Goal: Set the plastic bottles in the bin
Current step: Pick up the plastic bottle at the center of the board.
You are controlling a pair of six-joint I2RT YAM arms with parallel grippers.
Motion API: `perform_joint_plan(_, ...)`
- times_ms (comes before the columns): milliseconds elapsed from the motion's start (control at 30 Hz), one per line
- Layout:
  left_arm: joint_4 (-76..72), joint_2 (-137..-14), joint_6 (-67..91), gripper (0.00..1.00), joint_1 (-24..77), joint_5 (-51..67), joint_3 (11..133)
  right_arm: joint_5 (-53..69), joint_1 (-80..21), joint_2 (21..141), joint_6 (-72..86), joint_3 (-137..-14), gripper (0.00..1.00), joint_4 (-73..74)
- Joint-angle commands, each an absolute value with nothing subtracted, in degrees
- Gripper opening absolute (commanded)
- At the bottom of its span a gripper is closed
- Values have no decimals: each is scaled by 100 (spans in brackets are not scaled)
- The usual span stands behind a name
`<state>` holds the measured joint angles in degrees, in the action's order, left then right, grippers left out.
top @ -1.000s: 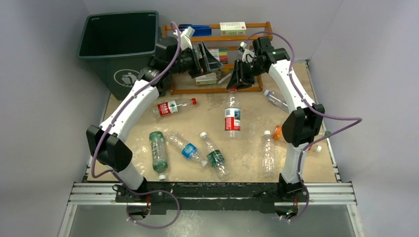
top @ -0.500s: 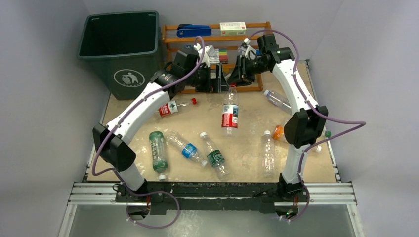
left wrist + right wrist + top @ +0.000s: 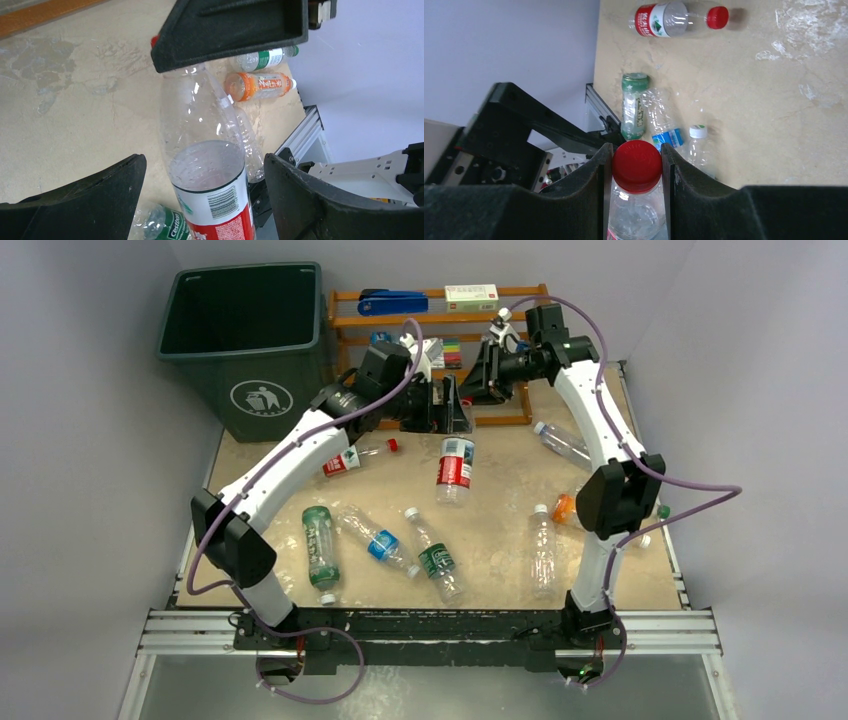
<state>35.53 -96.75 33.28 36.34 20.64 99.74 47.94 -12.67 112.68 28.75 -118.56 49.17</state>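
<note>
bin stands left of rack; bottles lie on table before both.

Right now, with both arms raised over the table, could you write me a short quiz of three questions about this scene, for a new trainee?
1. True or false: the left gripper is shut on the red-label bottle.
2. Where does the right gripper hold that bottle? A: at its red cap. B: at its label. C: at its base.
3. Fill in, using the robot's own sides: the bin stands at the far ___ corner of the table.
Key: 1 false, its jaws stand open around the bottle's body. 2 A. 3 left.
</note>
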Motion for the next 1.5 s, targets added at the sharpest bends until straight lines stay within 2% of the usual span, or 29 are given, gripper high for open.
perform_joint_plan(0,3515,-9702,3128,87,3771,1919,9990,5287,-1175,10919,3355,-11768,21,4407)
perform_joint_plan(533,3802,-9805,2911,86,4008,1599,10140,5958,-684,10213,5066,-10330,20,2431)
perform_joint_plan(600,3770,-9832,2946,81,4006,1606,10180,5982,-654,10184,5102,-10258,20,2386)
perform_joint_plan(700,3734,-9882,2982,66,4008,1704,10263,5994,-597,10131,5160,-10086,20,2311)
perform_joint_plan(767,3735,-9947,3011,60,4008,1767,10343,6006,-557,10089,5206,-9983,20,2209)
perform_joint_plan(833,3728,-9980,3050,57,4008,1809,10420,6053,-545,10081,5228,-9925,26,2171)
perform_joint_plan(967,3710,-10065,3079,56,4008,1834,10618,6044,-517,10049,5194,-9926,61,2206)
perform_joint_plan(1067,3831,-10212,3063,56,3984,1830,10920,5991,-449,10009,5074,-9941,81,2372)
perform_joint_plan(1100,3852,-10266,3072,56,3959,1845,11022,5963,-413,9991,5015,-9945,85,2444)
perform_joint_plan(1467,3038,-10322,4013,56,2927,2534,11448,5808,158,9532,4795,-9393,89,2600)
